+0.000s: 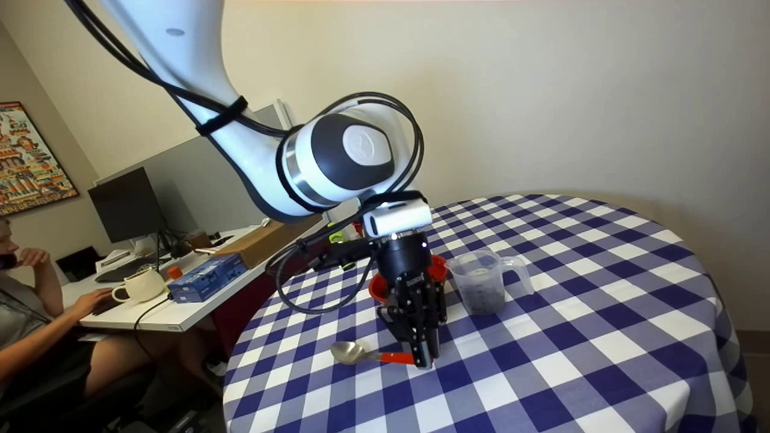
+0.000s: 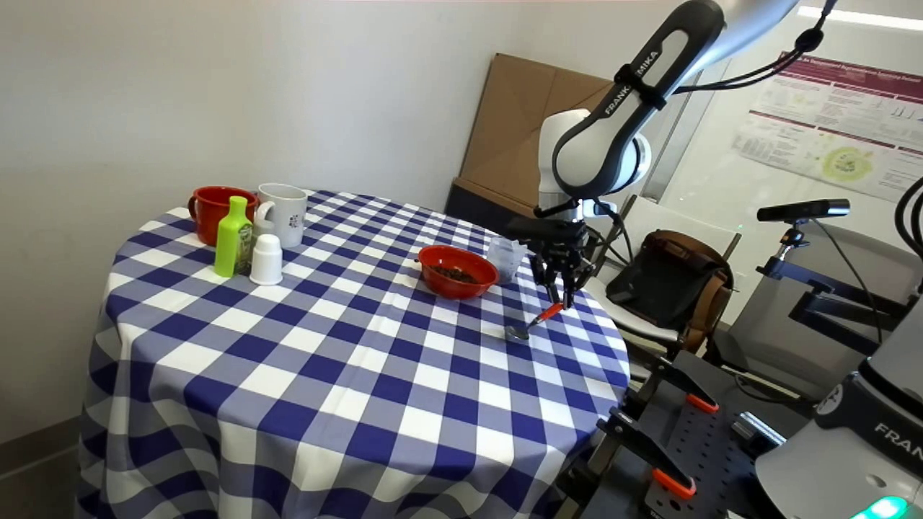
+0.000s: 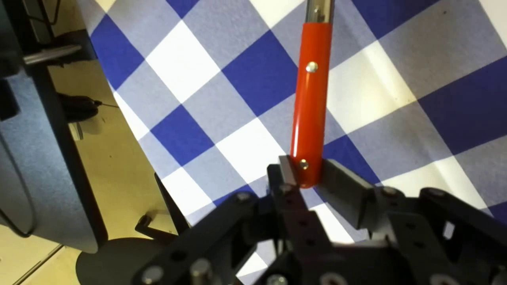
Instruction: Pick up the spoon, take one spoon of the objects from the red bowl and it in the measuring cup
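Note:
The spoon's red-orange handle point(image 3: 311, 103) runs down the wrist view, and its end lies between my fingertips. My gripper point(image 3: 305, 170) is shut on that end, with a pad against each side. In both exterior views the spoon point(image 1: 394, 358) point(image 2: 546, 314) is low at the table, its grey scoop pointing away from the gripper point(image 1: 424, 358) point(image 2: 562, 295). The red bowl point(image 2: 456, 288) holds dark small objects point(image 2: 454, 273). The bowl point(image 1: 379, 288) is partly hidden behind my gripper in an exterior view. The clear measuring cup point(image 1: 481, 285) point(image 2: 507, 258) stands upright beside the bowl.
A red mug point(image 2: 216, 214), a white mug point(image 2: 287, 216), a green bottle point(image 2: 233, 241) and a small white container point(image 2: 267, 259) stand together on the checkered tablecloth point(image 2: 346, 382). The table's edge shows in the wrist view point(image 3: 152, 164). A person point(image 1: 36, 300) sits at a desk.

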You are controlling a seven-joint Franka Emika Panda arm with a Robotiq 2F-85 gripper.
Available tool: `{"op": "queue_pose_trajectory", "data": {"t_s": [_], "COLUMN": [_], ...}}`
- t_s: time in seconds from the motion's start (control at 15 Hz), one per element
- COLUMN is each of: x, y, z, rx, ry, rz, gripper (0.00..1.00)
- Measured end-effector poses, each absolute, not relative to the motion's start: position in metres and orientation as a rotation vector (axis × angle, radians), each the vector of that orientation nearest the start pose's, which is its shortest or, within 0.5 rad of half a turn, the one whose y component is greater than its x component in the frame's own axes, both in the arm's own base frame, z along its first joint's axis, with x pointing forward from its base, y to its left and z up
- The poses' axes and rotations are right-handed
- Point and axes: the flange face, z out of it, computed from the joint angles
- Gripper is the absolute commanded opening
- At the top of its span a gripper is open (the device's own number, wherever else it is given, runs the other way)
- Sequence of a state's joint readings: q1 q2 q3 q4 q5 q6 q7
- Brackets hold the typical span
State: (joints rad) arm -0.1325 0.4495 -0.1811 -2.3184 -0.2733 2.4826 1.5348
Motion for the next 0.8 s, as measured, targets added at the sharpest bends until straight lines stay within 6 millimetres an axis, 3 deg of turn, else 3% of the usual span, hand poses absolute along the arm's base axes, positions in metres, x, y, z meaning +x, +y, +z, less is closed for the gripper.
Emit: {"op": "queue_pose_trajectory", "data": {"t_s": [0.13, 0.2, 0.27, 0.33, 0.53, 0.8], "x": [0.459, 0.459, 0.459, 0.459, 0.46, 0.47], "y": [-0.162, -0.165, -0.167, -0.168, -0.171, -0.176], "z": [0.12, 0.114, 0.11, 0.105, 0.097, 0.11], "rx": [-2.368, -2.347, -2.333, -2.327, -2.333, -2.365], "ry": [2.511, 2.513, 2.508, 2.492, 2.436, 2.378], "rz": [0.255, 0.284, 0.31, 0.34, 0.4, 0.379], "gripper": [0.07, 0.12, 0.48, 0.49, 0.69, 0.98]}}
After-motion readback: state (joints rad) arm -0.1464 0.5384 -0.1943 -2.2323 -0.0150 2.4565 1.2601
